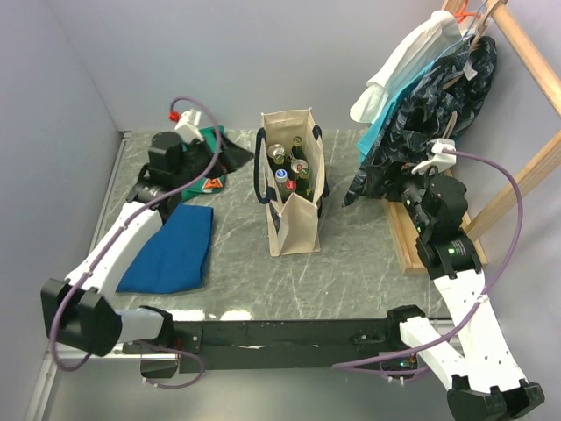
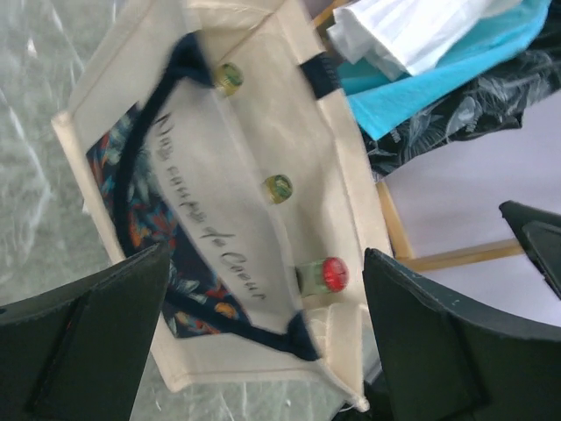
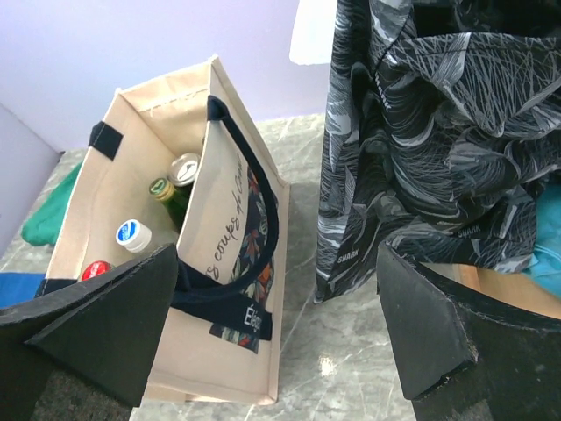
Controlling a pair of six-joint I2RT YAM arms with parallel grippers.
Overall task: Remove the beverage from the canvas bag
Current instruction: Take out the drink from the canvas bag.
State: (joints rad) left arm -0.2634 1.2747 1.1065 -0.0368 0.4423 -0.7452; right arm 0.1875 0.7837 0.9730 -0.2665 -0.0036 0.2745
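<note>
The cream canvas bag (image 1: pixel 294 189) with navy handles stands upright mid-table, open at the top. Several drinks stand inside: a red-capped bottle (image 1: pixel 292 185), a white-and-blue-capped bottle (image 1: pixel 281 175), green bottles (image 1: pixel 298 162) and a can (image 1: pixel 277 152). My left gripper (image 1: pixel 175 162) is open and empty, left of the bag. In the left wrist view the left gripper (image 2: pixel 267 254) faces the bag (image 2: pixel 219 175) and the red cap (image 2: pixel 334 274). My right gripper (image 1: pixel 412 193) is open and empty, right of the bag. In the right wrist view the right gripper (image 3: pixel 279 250) sees the bag (image 3: pixel 219 351) and the white cap (image 3: pixel 133 235).
A folded blue cloth (image 1: pixel 175 246) lies under the left arm and a green cloth (image 1: pixel 210 140) lies behind the left gripper. Dark patterned, teal and white garments (image 1: pixel 429 96) hang on a wooden rack (image 1: pixel 403 237) at the right, close to the right gripper. Walls close off the back and left.
</note>
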